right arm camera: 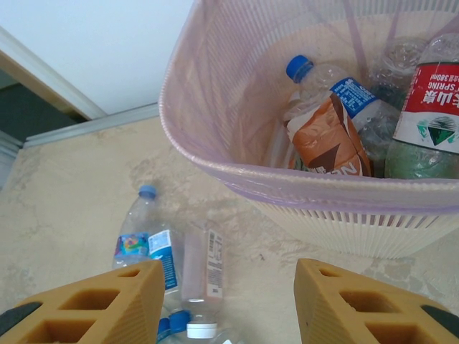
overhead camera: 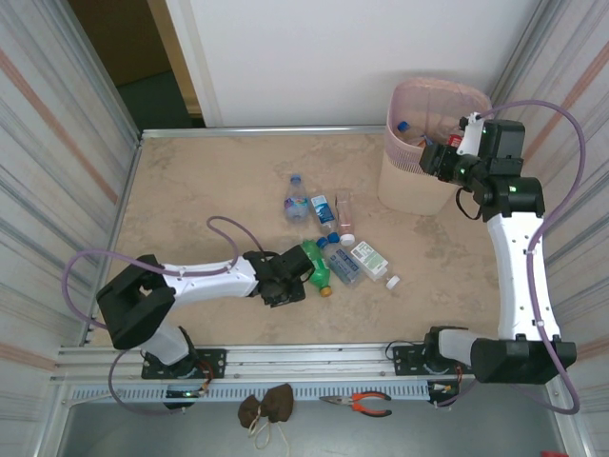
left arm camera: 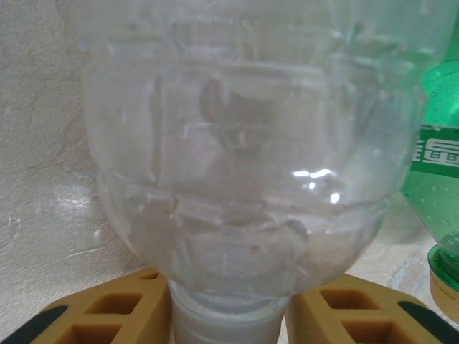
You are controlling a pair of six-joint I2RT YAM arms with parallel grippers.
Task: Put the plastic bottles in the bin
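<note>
Several loose bottles (overhead camera: 324,211) clustered mid-table, left gripper (left arm camera: 229,308) pinching a clear bottle (left arm camera: 237,165) at its capped neck (green bottle (left arm camera: 437,179) beside it), right gripper (right arm camera: 229,287) spread, empty, by the bin (right arm camera: 237,179) — far right — binned bottles (right arm camera: 326,136) inside.

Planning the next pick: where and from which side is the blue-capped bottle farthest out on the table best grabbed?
The blue-capped bottle lies flat, cap pointing to the far side; that end is free, while a blue-labelled bottle crowds its lower half. So probably come from above, pincer closing across the shoulder just below the cap.
</note>
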